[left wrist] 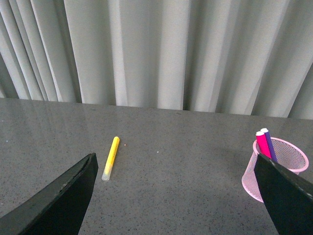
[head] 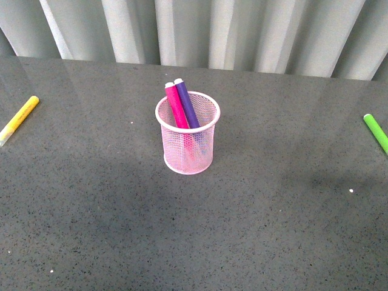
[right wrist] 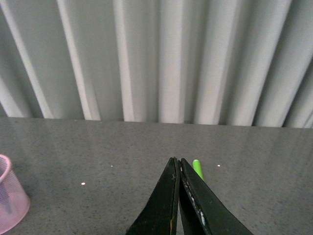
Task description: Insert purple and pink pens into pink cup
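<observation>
The pink mesh cup (head: pixel 187 145) stands upright in the middle of the grey table. The magenta-pink pen (head: pixel 176 104) and the purple pen (head: pixel 187 102) stand inside it, leaning toward the far left with their tops above the rim. In the left wrist view the cup (left wrist: pixel 289 156) with both pens (left wrist: pixel 264 143) shows beside one finger. My left gripper (left wrist: pixel 176 161) is open and empty, above the table between the yellow marker and the cup. My right gripper (right wrist: pixel 177 161) is shut and empty; the cup's edge (right wrist: pixel 10 203) shows far off to its side. Neither arm shows in the front view.
A yellow marker (head: pixel 19 119) lies at the table's left edge; it also shows in the left wrist view (left wrist: pixel 111 157). A green marker (head: pixel 376 131) lies at the right edge, partly hidden behind my right fingers in the right wrist view (right wrist: pixel 197 169). A grey curtain (head: pixel 200 30) hangs behind the table.
</observation>
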